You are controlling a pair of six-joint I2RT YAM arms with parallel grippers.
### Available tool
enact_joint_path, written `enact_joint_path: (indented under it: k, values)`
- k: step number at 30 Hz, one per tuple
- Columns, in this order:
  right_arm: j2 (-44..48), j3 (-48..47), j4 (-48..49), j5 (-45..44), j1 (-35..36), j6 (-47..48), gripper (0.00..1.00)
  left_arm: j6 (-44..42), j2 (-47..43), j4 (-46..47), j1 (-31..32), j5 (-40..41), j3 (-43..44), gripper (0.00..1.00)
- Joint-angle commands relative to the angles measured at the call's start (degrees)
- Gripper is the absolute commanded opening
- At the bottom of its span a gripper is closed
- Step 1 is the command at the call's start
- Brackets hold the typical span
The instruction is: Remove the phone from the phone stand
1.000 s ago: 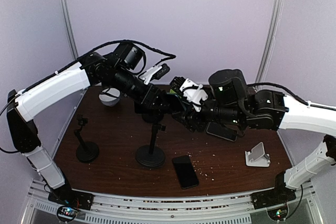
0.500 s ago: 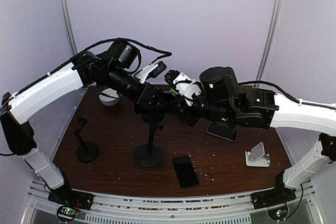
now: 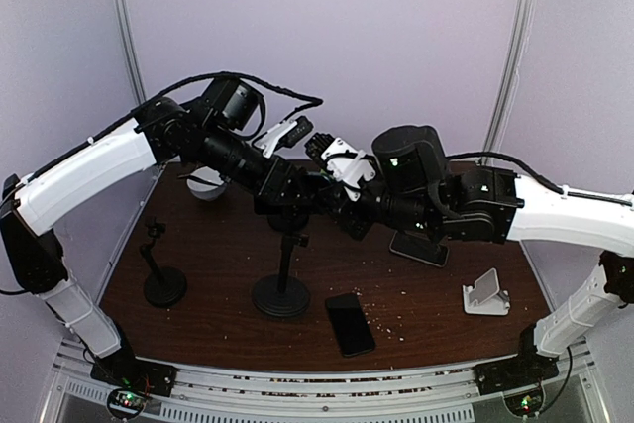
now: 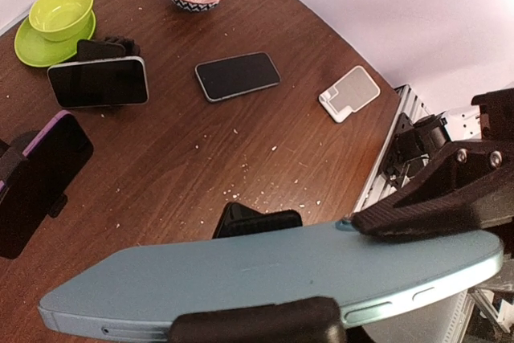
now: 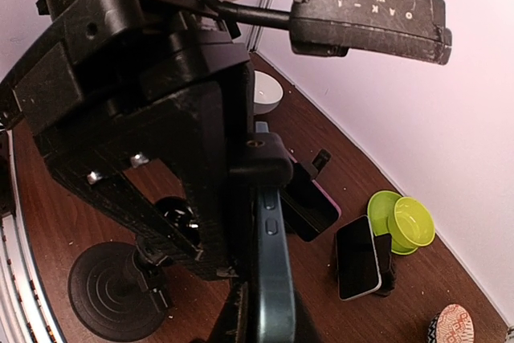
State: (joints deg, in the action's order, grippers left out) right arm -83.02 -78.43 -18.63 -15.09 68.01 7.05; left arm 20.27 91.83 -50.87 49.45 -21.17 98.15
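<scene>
- Currently our left gripper [image 4: 337, 269] clamps the light-blue phone [image 4: 185, 283] across its long edges, one finger on each.
- Our right gripper [image 3: 347, 215] is closed on the phone too.
- The phone hangs directly above the phone stand [image 3: 282, 294]. We judge it gripped and already lifted clear.

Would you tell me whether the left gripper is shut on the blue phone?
Shut: in the left wrist view the jaws of the left gripper press both long edges of the blue phone.
</scene>
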Motion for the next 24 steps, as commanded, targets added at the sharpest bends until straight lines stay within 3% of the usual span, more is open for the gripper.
enact_joint_path:
  k: [1,18,24]
  values:
    - [0.2,-1.5,1.1,1.1,1.1,-0.7,0.0,3.8,-3.9,7.5,0.2,-1.4,1.1,0.0]
    - [3.6,1.9,1.8,3.1,3.8,-2.1,0.0,15.5,-8.9,18.9,-3.7,-12.4,-5.3,0.0]
    - [3.7,1.6,0.5,2.4,4.8,-3.9,0.0,11.9,-8.6,12.7,-3.7,-8.7,-4.0,0.0]
